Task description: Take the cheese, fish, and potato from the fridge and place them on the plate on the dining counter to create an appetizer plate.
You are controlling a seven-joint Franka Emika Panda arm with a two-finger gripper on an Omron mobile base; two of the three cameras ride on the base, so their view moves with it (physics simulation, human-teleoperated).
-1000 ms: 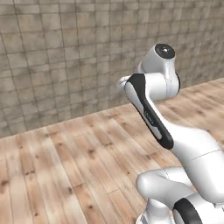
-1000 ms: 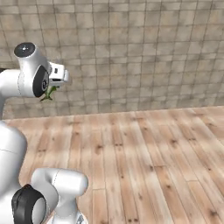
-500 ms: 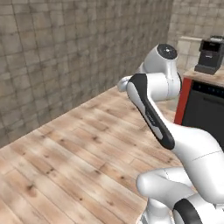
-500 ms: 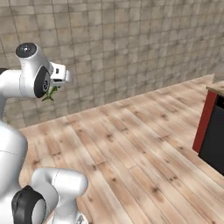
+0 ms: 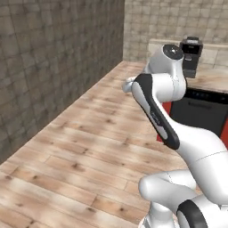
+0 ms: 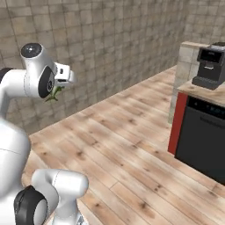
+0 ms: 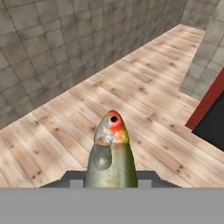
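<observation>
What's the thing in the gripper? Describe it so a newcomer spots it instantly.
Start at the white arm over the wooden floor; at its end, the gripper is shut on the fish. It is a slim grey-green body with an orange-red head pointing away from the hand, the sole small colourful item among tiled walls and dark appliances.

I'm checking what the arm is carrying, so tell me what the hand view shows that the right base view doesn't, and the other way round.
Hand view alone: the fish close up, head pointing away, with its eye and orange-red patch, held between the gripper fingers.

Right base view alone: the black coffee machine on a counter, more of the dark appliance front beneath it, and the white arm with just a green sliver of fish below the hand.

Both: the grey stone-tile wall, the wooden plank floor, the red panel and the fish.
</observation>
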